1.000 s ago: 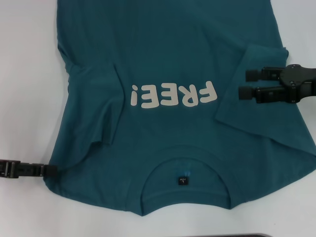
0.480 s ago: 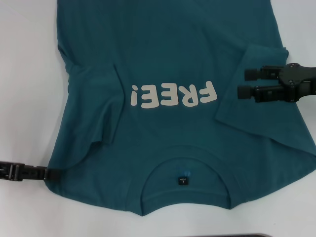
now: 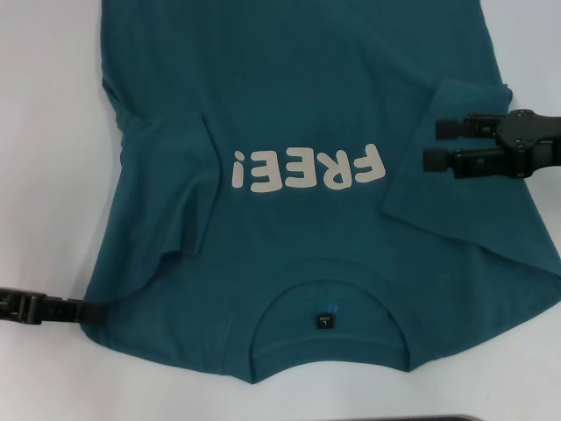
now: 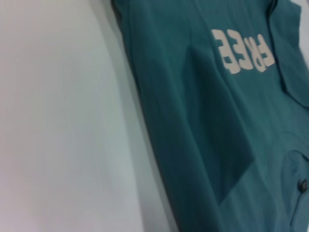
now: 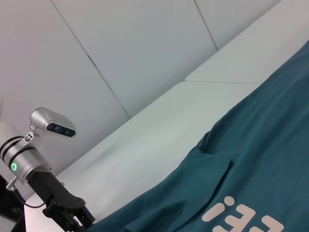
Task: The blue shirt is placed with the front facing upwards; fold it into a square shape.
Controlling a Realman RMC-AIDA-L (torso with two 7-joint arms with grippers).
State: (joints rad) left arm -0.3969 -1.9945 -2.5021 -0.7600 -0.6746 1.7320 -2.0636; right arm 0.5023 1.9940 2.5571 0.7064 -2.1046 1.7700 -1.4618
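Setting: robot lab or test cell, not a home.
Surface: plain white desk (image 3: pixel 53 132), bare and matte.
Backdrop: pale grey wall panels (image 5: pixel 120 53) with thin seams, at 12 o'clock in the right wrist view.
Hardware: silver camera module (image 5: pixel 50 123) on an arm, green indicator lit.

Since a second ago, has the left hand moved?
Yes. The left hand slid slightly nearer the robot along the shirt edge, judged against the collar label.
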